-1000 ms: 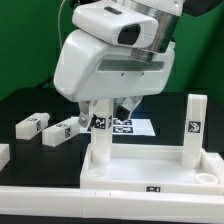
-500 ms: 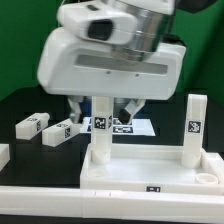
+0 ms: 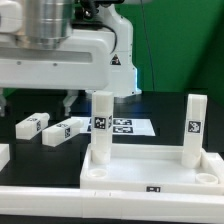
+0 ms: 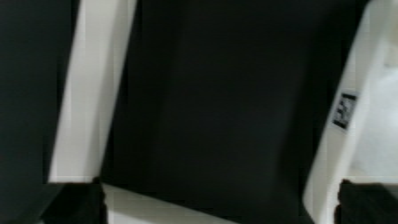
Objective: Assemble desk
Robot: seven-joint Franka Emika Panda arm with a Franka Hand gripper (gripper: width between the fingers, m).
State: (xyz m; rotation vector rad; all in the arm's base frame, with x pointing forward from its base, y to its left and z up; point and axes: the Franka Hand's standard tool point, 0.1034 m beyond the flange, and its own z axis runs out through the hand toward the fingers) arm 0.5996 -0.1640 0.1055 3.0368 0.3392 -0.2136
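One leg (image 3: 101, 142); another leg (image 3: 195, 145); gap seemingly free.

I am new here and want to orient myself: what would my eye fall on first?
First, the big white robot arm fills the upper part of the exterior view's left. In front lies the white desk top, with one standing leg near the middle and a second standing leg at the exterior view's right. Two loose legs lie on the black table at the exterior view's left.

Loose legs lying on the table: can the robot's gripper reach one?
Probably yes. The gripper is open and hangs over that side. The two loose legs lie flat on the table with nothing on top, apart from the desk top.
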